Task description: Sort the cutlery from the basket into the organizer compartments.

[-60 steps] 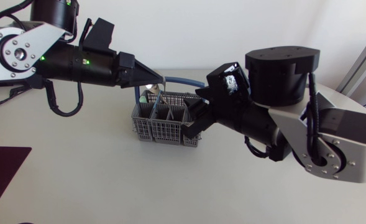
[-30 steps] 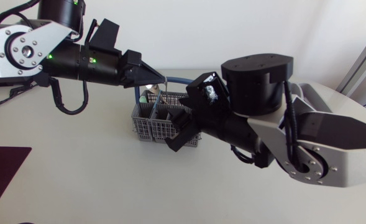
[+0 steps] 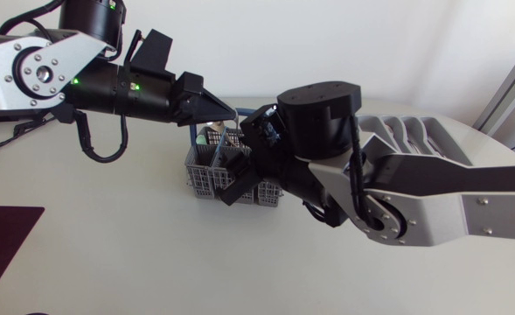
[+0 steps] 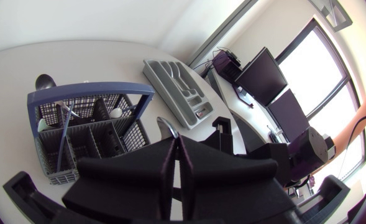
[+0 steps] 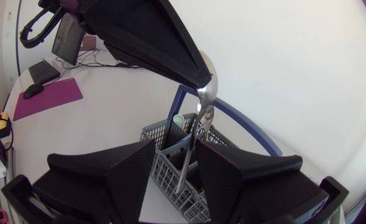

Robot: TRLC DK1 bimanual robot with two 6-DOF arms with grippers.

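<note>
Upright spoon partly inside basket

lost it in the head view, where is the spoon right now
In the right wrist view the spoon hangs pinched in the left gripper tip, above the grey cutlery basket, its handle ahead of the open right gripper.

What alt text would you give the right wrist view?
The left gripper pinches a shiny spoon near its bowl; its handle hangs down between the right gripper's open fingers, over a grey basket with a blue handle.
</note>
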